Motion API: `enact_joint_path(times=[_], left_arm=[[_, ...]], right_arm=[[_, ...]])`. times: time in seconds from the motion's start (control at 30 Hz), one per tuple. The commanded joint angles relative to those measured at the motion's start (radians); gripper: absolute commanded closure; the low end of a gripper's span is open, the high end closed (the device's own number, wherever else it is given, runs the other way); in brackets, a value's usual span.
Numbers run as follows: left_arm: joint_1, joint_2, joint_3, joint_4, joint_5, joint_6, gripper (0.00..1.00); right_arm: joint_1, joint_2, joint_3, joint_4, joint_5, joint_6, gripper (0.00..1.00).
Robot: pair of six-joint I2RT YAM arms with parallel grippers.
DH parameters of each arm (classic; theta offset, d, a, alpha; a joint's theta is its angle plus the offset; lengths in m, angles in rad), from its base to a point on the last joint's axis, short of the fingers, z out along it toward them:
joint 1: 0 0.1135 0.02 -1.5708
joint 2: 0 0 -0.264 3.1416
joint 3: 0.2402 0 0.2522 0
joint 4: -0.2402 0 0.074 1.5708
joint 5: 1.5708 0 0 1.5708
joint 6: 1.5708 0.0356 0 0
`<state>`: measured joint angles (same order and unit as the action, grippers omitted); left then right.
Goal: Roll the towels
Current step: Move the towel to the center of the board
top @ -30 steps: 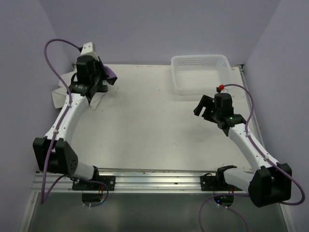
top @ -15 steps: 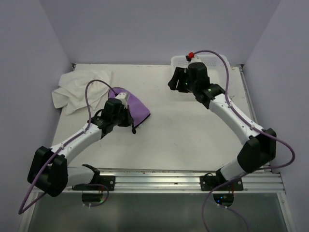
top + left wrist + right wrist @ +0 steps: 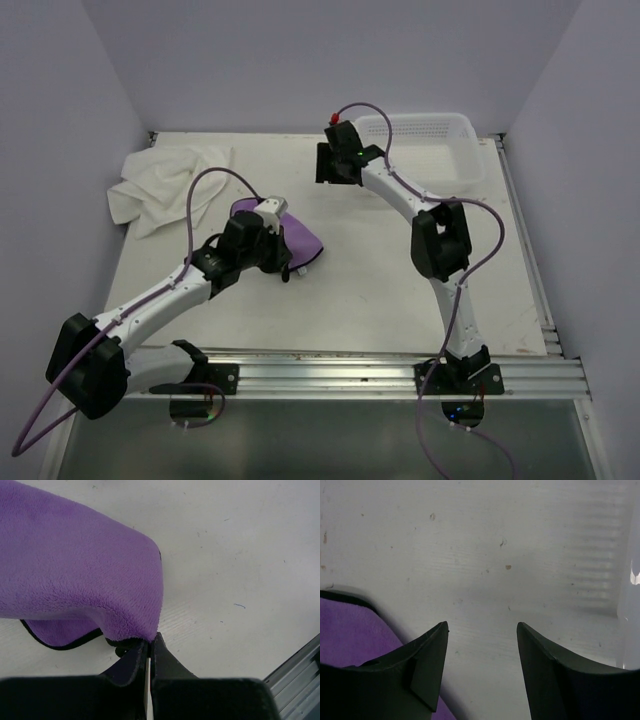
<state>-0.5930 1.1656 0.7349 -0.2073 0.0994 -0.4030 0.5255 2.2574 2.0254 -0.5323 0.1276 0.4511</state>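
Upper left of the overhead view: the white towel (image 3: 165, 180) lies crumpled against the far left edge of the table (image 3: 360, 290). It is unrolled and neither of my tools touches it. I judge it is parked there to wait its turn.

Centre left: my left gripper (image 3: 150, 641) is pinched tight on the hem of the purple towel (image 3: 75, 565). The jaws are closed with only the cloth's dark edging between them. The plush side folds over above the jaws, and a lower layer lies flat on the table beneath. I judge the hem is held this way to carry it over the rest of the cloth, either as the first turn of a roll or to lay it out for one. No finished roll is visible.

Upper centre: my right gripper (image 3: 482, 645) hangs over bare table with its jaws apart and nothing between them. A corner of the purple towel shows at the lower left of its view, close by but not touched. I judge it is placed there to pin or take that side.

Upper right: the white basket (image 3: 470, 150) stands against the far edge and nothing shows inside it.

Count: two towels, one basket, two grippers.
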Motion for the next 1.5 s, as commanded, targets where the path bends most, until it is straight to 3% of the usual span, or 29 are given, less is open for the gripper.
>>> enact_joint_path(times=[0.0, 0.3, 0.7, 1.1, 1.3, 1.47], left_arm=[[-0.021, -0.027, 0.023, 0.011, 0.023, 0.024, 1.00], [-0.051, -0.034, 0.015, 0.020, 0.019, 0.030, 1.00], [-0.076, -0.037, 0.023, 0.006, 0.014, 0.035, 1.00], [-0.094, -0.056, 0.024, -0.009, 0.006, -0.017, 1.00], [-0.111, -0.087, -0.009, 0.037, 0.071, -0.098, 1.00], [-0.163, -0.090, -0.040, 0.097, 0.077, -0.174, 1.00]], right_arm=[[0.002, 0.045, 0.151, -0.086, 0.092, -0.028, 0.39], [-0.035, 0.126, 0.216, -0.144, 0.202, -0.029, 0.35], [-0.159, 0.131, 0.200, -0.136, 0.142, -0.038, 0.34], [-0.213, 0.186, 0.332, -0.172, 0.086, -0.089, 0.30], [-0.183, -0.076, 0.031, 0.026, -0.031, -0.176, 0.28], [-0.154, -0.356, -0.220, 0.067, -0.083, -0.120, 0.28]])
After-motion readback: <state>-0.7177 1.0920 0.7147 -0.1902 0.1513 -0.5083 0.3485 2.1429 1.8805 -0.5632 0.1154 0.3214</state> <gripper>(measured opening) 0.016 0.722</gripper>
